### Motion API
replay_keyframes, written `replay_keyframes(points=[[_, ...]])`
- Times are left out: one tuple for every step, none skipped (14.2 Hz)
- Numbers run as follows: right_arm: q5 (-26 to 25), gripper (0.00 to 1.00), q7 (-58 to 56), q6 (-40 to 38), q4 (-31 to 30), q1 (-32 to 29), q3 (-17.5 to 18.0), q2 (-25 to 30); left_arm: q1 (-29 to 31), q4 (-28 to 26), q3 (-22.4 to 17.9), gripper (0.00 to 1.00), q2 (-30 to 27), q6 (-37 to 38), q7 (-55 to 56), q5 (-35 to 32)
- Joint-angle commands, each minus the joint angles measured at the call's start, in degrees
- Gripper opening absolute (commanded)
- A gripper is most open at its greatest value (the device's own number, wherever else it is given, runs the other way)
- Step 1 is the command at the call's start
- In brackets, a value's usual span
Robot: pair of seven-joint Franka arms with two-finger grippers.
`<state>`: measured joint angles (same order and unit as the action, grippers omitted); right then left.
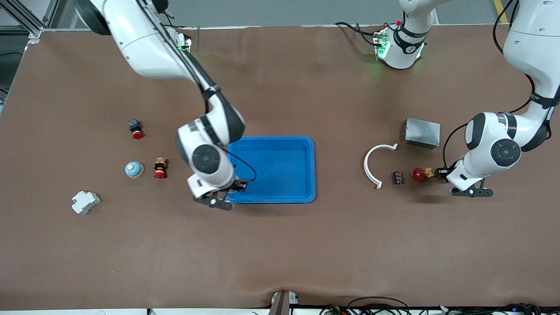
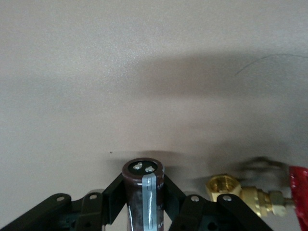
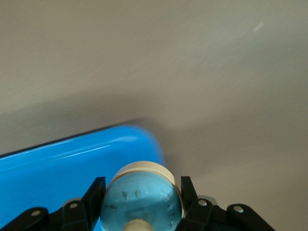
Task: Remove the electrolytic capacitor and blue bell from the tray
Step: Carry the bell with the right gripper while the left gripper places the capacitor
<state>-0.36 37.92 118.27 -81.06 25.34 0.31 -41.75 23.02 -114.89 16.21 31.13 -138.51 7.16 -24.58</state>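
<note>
My left gripper (image 1: 470, 191) (image 2: 144, 186) is shut on a dark brown capacitor (image 2: 143, 202) with a pale stripe and holds it over bare table beside a brass valve (image 2: 240, 191). My right gripper (image 1: 216, 202) (image 3: 142, 185) is shut on a blue bell (image 3: 142, 204) with a cream rim, over the near corner of the blue tray (image 1: 313, 170) (image 3: 48, 163) at the right arm's end. Both held things are hidden in the front view. A second blue bell (image 1: 134, 169) and a second small capacitor (image 1: 398, 177) lie on the table.
Near the left arm lie a red-handled valve (image 1: 421, 174), a white curved piece (image 1: 372, 164) and a grey metal box (image 1: 422, 133). Near the right arm lie a red push button (image 1: 136, 129), a small red and brown part (image 1: 160, 168) and a white block (image 1: 85, 202).
</note>
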Motion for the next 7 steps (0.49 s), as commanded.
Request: replay_keyframes(points=[[0.8, 0.0, -12.82, -1.47, -2.25, -7.47, 0.83, 2.9, 0.45, 1.51, 0.22, 0.0, 1.56, -0.44, 0.75, -1.43], [0.89, 0.0, -16.52, -1.38, -2.52, -9.5, 0.83, 3.16, 0.45, 1.86, 0.13, 0.0, 1.73, -0.45, 0.75, -1.43], [0.8, 0.0, -19.17, -1.29, -3.22, -10.92, 0.83, 3.25, 0.45, 1.95, 0.13, 0.0, 1.91, -0.45, 0.75, -1.43], [0.89, 0.0, -21.2, -0.94, -3.66, -12.5, 0.92, 3.34, 0.45, 2.03, 0.13, 0.0, 2.17, -0.45, 0.75, -1.43], [0.97, 0.0, -23.57, -0.85, -3.92, -13.73, 0.92, 3.43, 0.45, 2.12, 0.13, 0.0, 2.35, -0.45, 0.84, -1.43], [0.98, 0.0, -26.03, -0.76, -4.54, -15.05, 0.92, 4.04, 0.45, 2.21, 0.13, 0.0, 2.53, -0.45, 0.84, -1.35], [0.98, 0.0, -28.92, -0.33, -5.93, -16.71, 0.92, 4.83, 0.53, 2.56, 0.13, 0.0, 2.88, -0.36, 0.75, -1.34]])
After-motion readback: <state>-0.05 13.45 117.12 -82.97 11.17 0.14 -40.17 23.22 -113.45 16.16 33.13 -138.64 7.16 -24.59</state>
